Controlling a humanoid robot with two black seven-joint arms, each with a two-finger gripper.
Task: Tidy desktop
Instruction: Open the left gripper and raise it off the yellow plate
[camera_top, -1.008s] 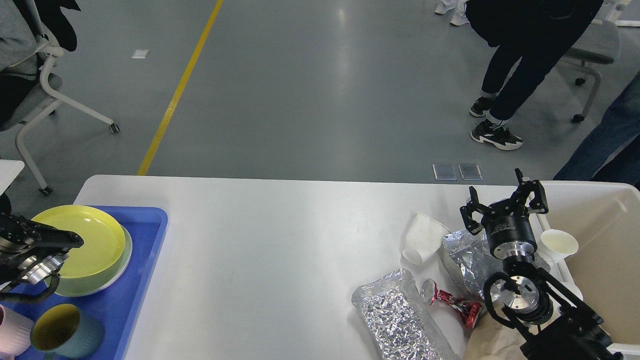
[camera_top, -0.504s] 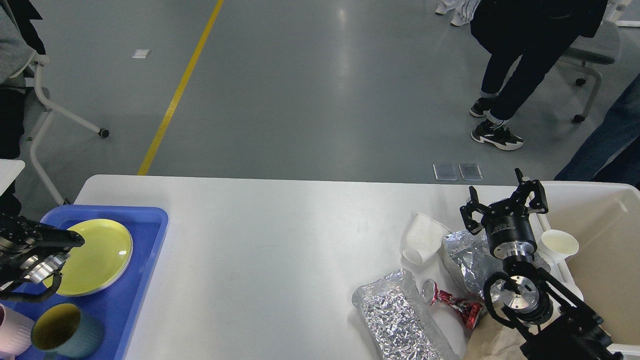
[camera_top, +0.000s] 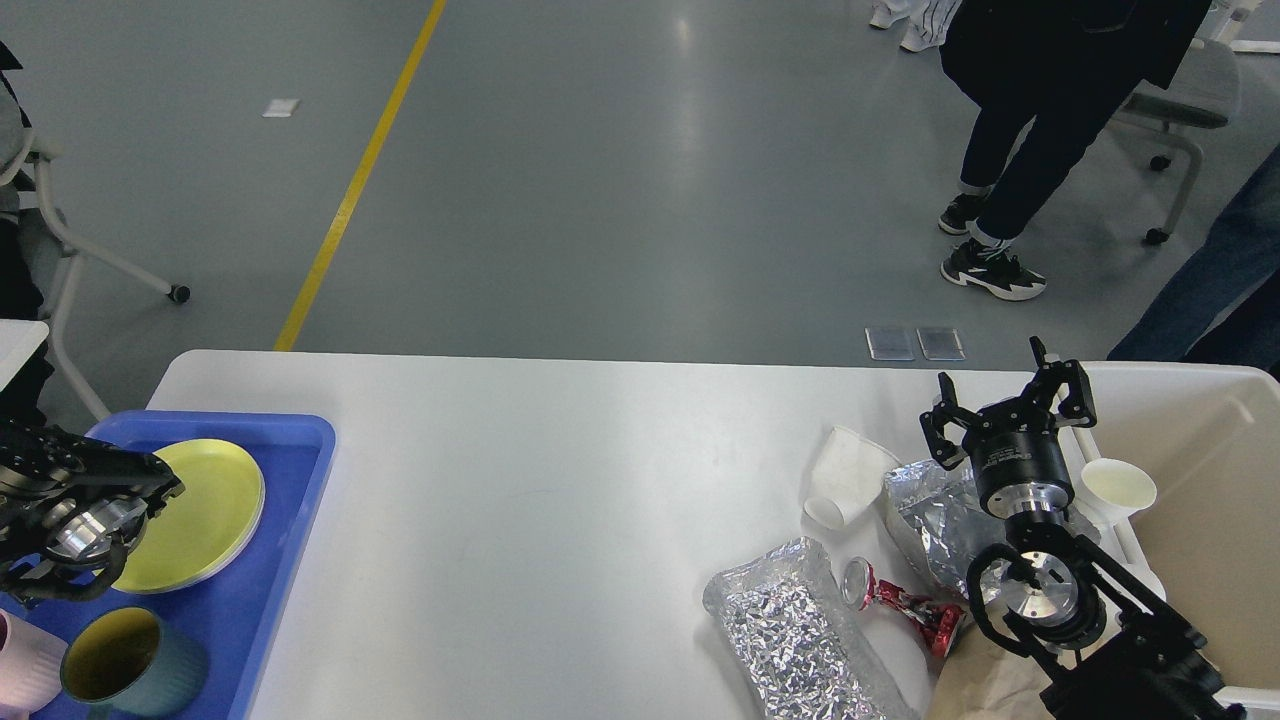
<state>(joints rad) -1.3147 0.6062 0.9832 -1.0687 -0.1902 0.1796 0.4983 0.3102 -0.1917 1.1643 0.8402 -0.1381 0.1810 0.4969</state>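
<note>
Head view, right gripper (camera_top: 1008, 402) spread wide and empty above foil bags (camera_top: 800, 625), white paper cup (camera_top: 845, 476), crushed red can (camera_top: 900, 603) on white counter (camera_top: 560, 480), beige tub (camera_top: 1215, 500) beside, left gripper (camera_top: 150, 485) state unclear over yellow plate (camera_top: 205, 510) in blue tray (camera_top: 290, 470).

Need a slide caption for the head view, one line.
Yellow plate in blue tray at left; foil bags, paper cup and crushed can on white desktop; right tool open.

The desk (camera_top: 520, 480) is a wide, smooth white top with rounded corners, lying flat. Its middle is bare; a blue tray (camera_top: 300, 470) sits at its left end, litter at its right.
</note>
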